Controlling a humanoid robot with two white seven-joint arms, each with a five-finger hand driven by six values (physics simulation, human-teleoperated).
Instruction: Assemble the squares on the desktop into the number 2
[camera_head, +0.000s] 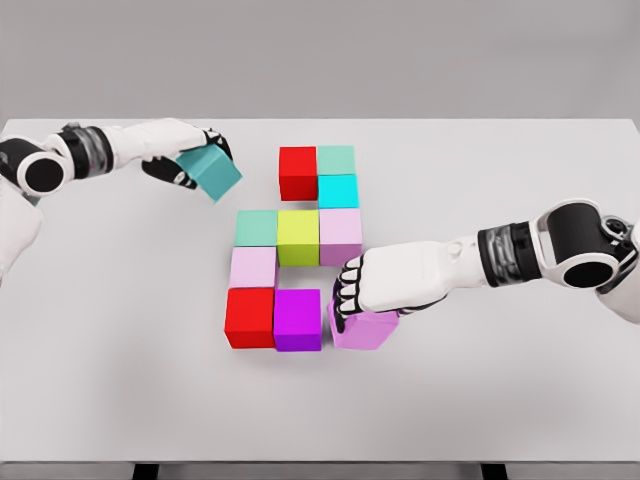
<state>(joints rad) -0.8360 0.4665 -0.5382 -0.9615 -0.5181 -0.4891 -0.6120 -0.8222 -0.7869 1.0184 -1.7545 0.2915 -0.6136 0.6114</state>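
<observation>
Where blocks (298, 237) cluster, white table (500, 180), grey wall (320, 50)

Held in left hand (185, 150): one cube (210, 172), just left of the back row of the cluster of cubes (296, 250). Under right hand (375, 285): another cube (362, 330), just right of cluster's front row.

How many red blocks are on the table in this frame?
2. One red block sits at the top left of the figure, beside a green one. The other red block is at the bottom left, beside the purple block. None seems hidden.
</observation>
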